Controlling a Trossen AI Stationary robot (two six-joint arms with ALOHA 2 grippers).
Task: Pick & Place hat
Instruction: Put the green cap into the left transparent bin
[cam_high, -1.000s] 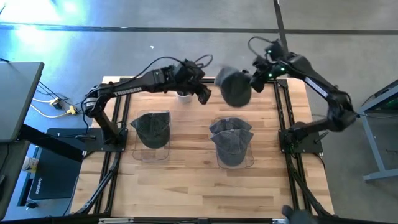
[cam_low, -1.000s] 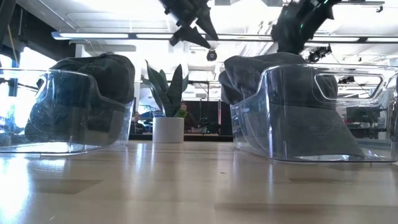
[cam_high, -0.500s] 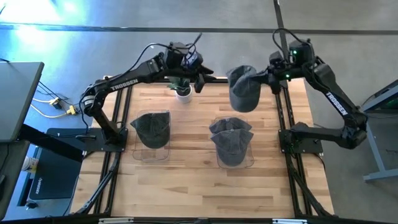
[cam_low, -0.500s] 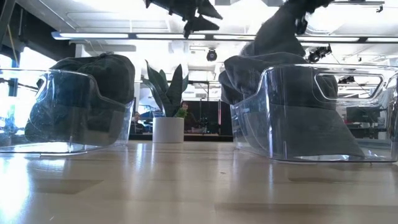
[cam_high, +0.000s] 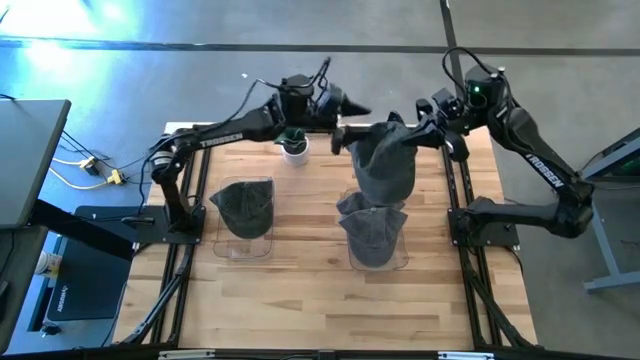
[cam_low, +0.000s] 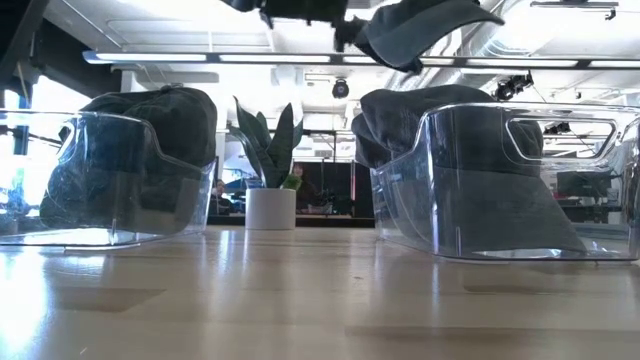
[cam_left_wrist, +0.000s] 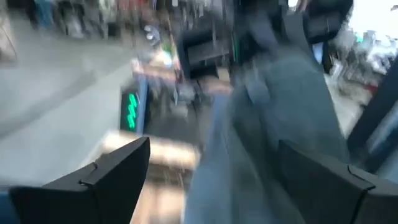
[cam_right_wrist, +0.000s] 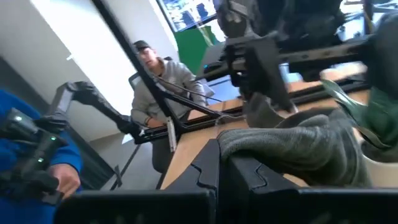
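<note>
Two tools meet high over the bench (cam_high: 300, 290) at 12 o'clock. Right tool (cam_high: 428, 128) clenched on hat (cam_high: 385, 165), hanging above the right bin (cam_high: 375, 240). Left tool (cam_high: 350, 120) released, beside the hat.

The hat (cam_high: 384, 165) is dark grey, as are the hats (cam_high: 245, 208) piled in the two clear bins (cam_low: 520, 215). The table (cam_high: 300, 290) is pale striped wood. Both arms are black; the left bears white lettering. A green plant (cam_low: 268, 148) sits in a white pot (cam_low: 271, 208). A person (cam_right_wrist: 163, 79) wears a grey top and dark cap; a blue sleeve (cam_right_wrist: 34, 146) is nearer
</note>
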